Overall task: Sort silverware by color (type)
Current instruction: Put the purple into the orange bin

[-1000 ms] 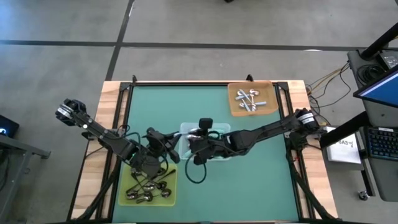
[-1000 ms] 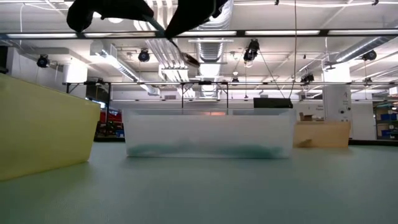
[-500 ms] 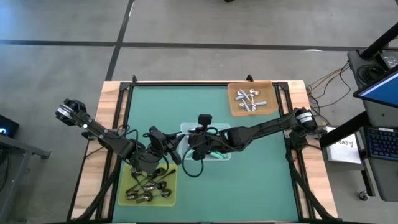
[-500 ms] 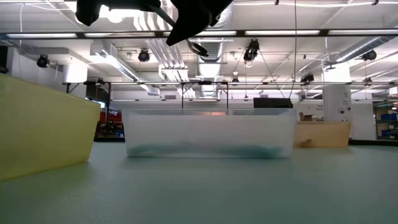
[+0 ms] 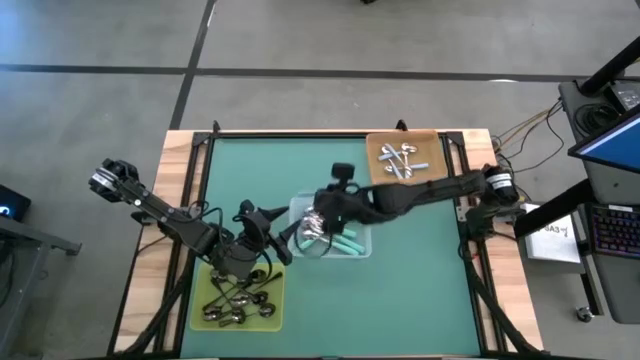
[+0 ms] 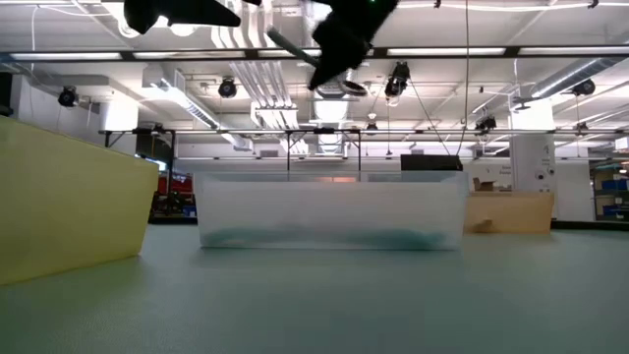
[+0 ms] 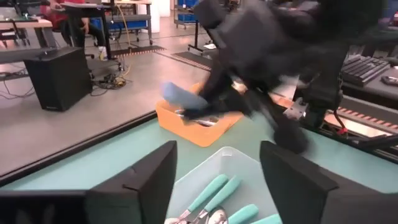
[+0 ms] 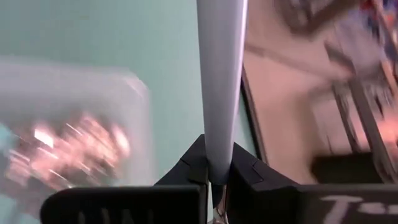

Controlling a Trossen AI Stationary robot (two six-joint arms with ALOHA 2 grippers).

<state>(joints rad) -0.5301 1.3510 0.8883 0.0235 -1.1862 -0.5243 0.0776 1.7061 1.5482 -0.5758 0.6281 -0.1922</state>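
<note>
Tabletop: I see a green mat (image 5: pixel 330 290) inside a wood-edged frame, with grey floor all round it.
Room: from the low view I look into a big hall with strip lights, ceiling pipes and shelving far back; a keyboard (image 5: pixel 607 230) sits off to the side of the tabletop.
Trays: a clear tray (image 6: pixel 329 208) stands mid-tabletop, a yellow-green tray (image 5: pixel 270 315) near my left arm, an orange-brown tray (image 5: pixel 432 176) at the far right corner.
Silverware: teal-handled spoons (image 5: pixel 345 243) lie in the clear tray, dark spoons (image 5: pixel 235 303) in the yellow-green one, pale pieces (image 5: pixel 400 160) in the orange-brown one.
Right hand (image 5: pixel 318 214): raised above the clear tray, fingers clamped on a pale-handled utensil (image 8: pixel 221 81) that runs straight out between them.
Left hand (image 5: pixel 262 235): fingers (image 7: pixel 140 180) spread apart with nothing between them, above the gap between the yellow-green and clear trays.
Hard to make out: the right wrist view is smeared, so I can't tell the utensil's far end; in the low view the arms are cut off at the top and the clear tray's frosted wall shows only a teal smudge.
</note>
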